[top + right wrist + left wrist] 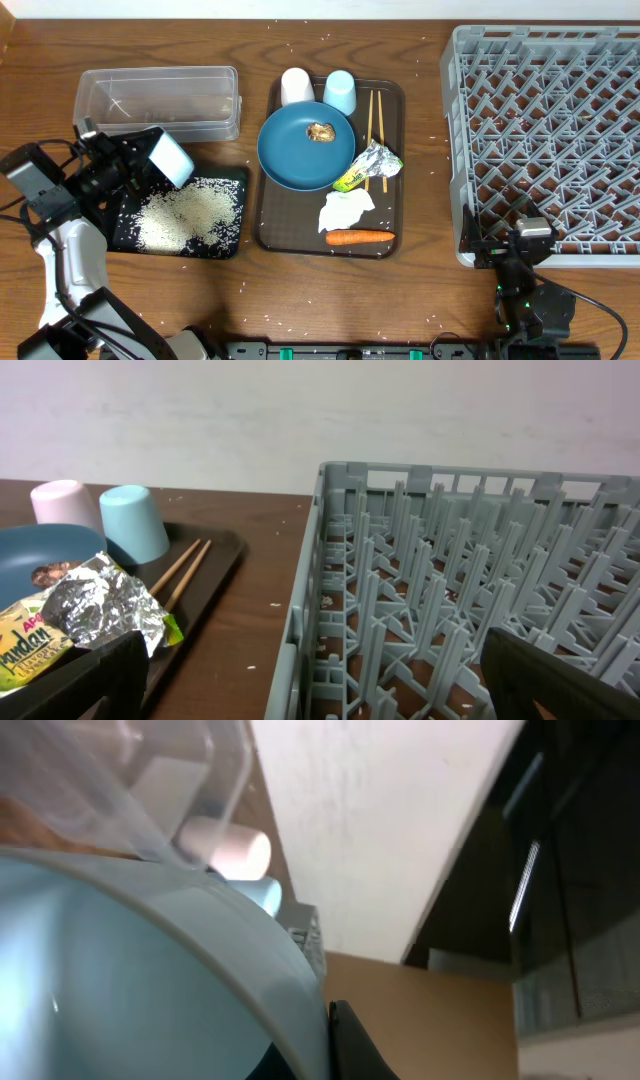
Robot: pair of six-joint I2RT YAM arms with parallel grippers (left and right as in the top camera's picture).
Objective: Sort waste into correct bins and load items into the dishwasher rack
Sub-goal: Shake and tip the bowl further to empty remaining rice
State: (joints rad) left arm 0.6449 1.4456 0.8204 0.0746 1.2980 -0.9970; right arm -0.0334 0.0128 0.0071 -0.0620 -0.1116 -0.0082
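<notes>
Overhead: the left gripper (pixel 140 168) clamps the tilted light blue bowl (pixel 171 158) over the shallow black rectangular tray (pixel 237 178), which holds loose white rice grains (pixel 190 215). The orange carrot (pixel 360 237) and crumpled white tissue (pixel 346 210) lie unsorted; the grey lattice rack (pixel 550 110) is unloaded. Left wrist: the bowl fills the lower left of the view. Right wrist: the right gripper (pixel 315 672) gapes open beside the rack.

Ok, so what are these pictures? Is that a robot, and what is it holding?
Yes, a two-armed robot at a table. One picture looks down from above; the other two come from cameras on its wrists. Its left gripper pinches a light blue bowl, tipped sideways at the edge of a black tray with rice in it, next to a clear tub. Its right gripper is open and empty, beside the grey dishwasher rack. A brown tray holds a blue plate, a white cup, a blue cup, chopsticks, a foil wrapper, a tissue and a carrot.
</notes>
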